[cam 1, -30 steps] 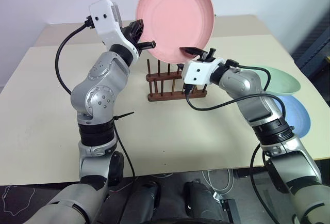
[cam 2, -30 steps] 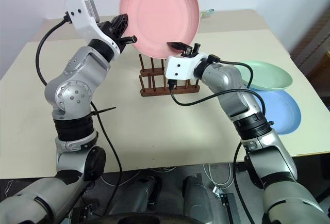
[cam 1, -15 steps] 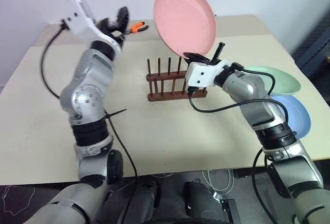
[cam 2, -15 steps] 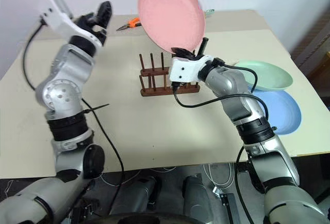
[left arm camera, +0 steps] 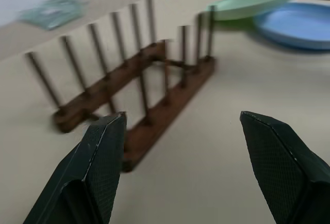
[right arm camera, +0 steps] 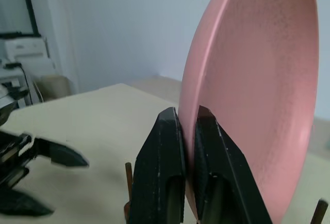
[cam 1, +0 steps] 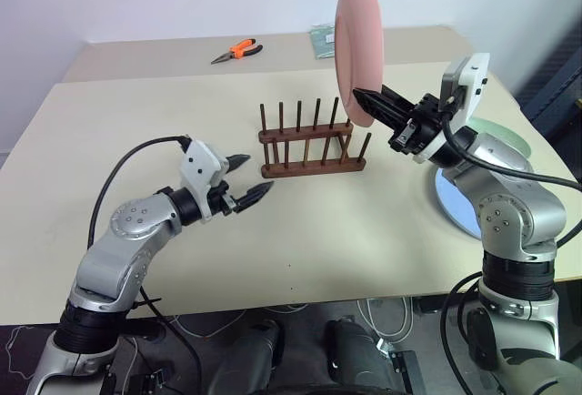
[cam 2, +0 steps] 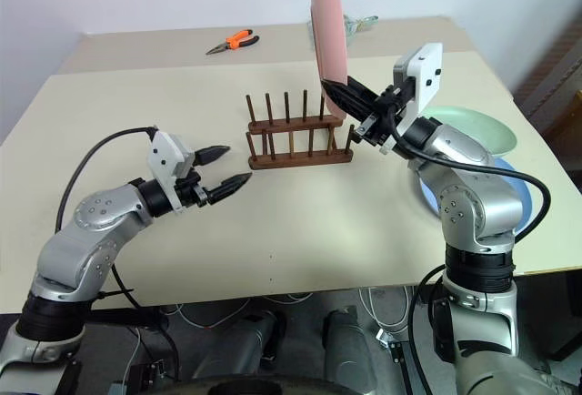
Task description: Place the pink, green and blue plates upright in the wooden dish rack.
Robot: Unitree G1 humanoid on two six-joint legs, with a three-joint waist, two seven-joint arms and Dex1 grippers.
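Pink plate (cam 1: pixel 359 49) held on edge above the rack (cam 1: pixel 310 145)

Right gripper (cam 1: pixel 367 98) pinches its rim; left gripper (cam 1: pixel 252 179), fingers spread, holds nothing.

Round pale pink plate (right arm camera: pixel 258 95): matt, faintly speckled (plastic-looking). Dark brown wooden peg rack (cam 1: pixel 309 145): smooth. Beige table (cam 1: pixel 364 222): matt.

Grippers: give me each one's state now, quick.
Left gripper: open, holding nothing, low over the table near the dish rack.
Right gripper: shut on the rim of the pink plate, held upright above the rack.
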